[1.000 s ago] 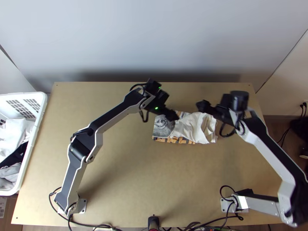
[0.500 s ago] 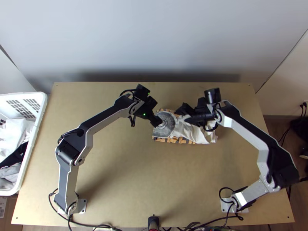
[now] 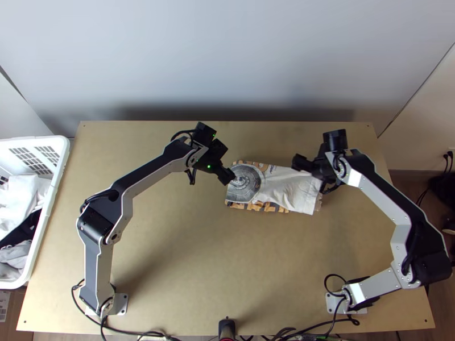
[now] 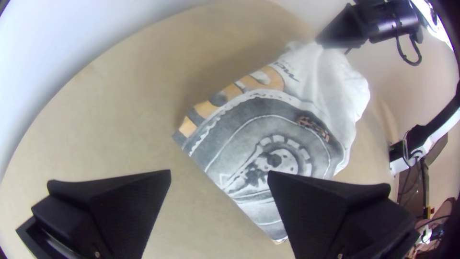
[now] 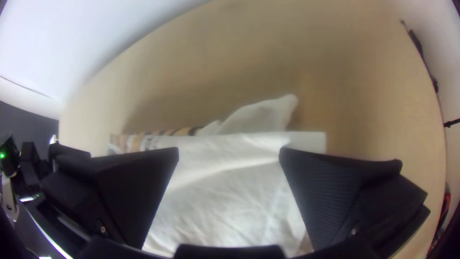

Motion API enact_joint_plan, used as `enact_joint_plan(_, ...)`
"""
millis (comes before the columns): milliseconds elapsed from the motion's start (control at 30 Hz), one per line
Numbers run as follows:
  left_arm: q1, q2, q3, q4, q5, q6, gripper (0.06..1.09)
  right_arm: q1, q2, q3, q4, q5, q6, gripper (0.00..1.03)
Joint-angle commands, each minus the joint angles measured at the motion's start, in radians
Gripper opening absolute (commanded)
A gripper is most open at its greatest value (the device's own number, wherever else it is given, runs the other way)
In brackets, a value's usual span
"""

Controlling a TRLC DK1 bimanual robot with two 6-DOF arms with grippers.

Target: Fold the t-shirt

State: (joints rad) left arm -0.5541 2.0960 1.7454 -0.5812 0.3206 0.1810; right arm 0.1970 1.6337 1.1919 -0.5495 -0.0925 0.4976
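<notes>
Presently the t-shirt (image 3: 287, 184) lies on the counter (image 3: 187, 256), well apart from the white basket (image 3: 34, 141), in a compact folded strip. Its end closer to the basket carries the round grey print (image 3: 245, 183) and looks rather flat; the end farther from the basket is white, with soft creases, and 1 small loose flap (image 5: 263, 115) pokes out past a straight edge. The left hand (image 4: 219, 175) is between the basket and the cloth, just beside the printed end, with its 2 fingers wide apart and nothing held. The right hand (image 5: 229, 151) is over the end farther from the basket, also spread wide, and I do not see cloth pinched there. I judge this cloth light, limp and not fragile, so it will bend where it is pulled and keep little shape by itself. The layers may slide on each other if only the top layer is taken. Therefore it seems better to take hold at the end farther from the basket, by the straight edge, with all layers and the loose flap together, and to pull it gently smooth before another fold.
</notes>
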Motion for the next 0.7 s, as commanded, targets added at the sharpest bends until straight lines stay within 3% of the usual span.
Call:
enact_joint_plan(0, -0.003, -0.004, 0.0, 0.014, -0.002, -0.008, 1.04, -0.021, -0.067, 0.012, -0.066, 0.143, -0.079, 0.98)
enact_joint_plan(200, 0.002, -0.016, 0.003, 0.007, -0.002, -0.009, 1.04, 0.032, -0.181, 0.163, -0.112, 0.117, -0.05, 0.98)
enact_joint_plan(300, 0.005, -0.024, 0.002, 0.006, -0.002, -0.011, 1.04, 0.05, -0.195, 0.25, -0.178, -0.007, 0.027, 0.98)
enact_joint_plan(433, 0.003, -0.025, 0.002, 0.004, -0.002, -0.014, 1.04, 0.033, -0.14, 0.219, -0.257, -0.288, 0.191, 0.98)
enact_joint_plan(667, -0.01, -0.036, 0.003, 0.009, -0.003, -0.026, 1.04, 0.015, -0.006, 0.043, -0.244, -0.383, 0.203, 0.98)
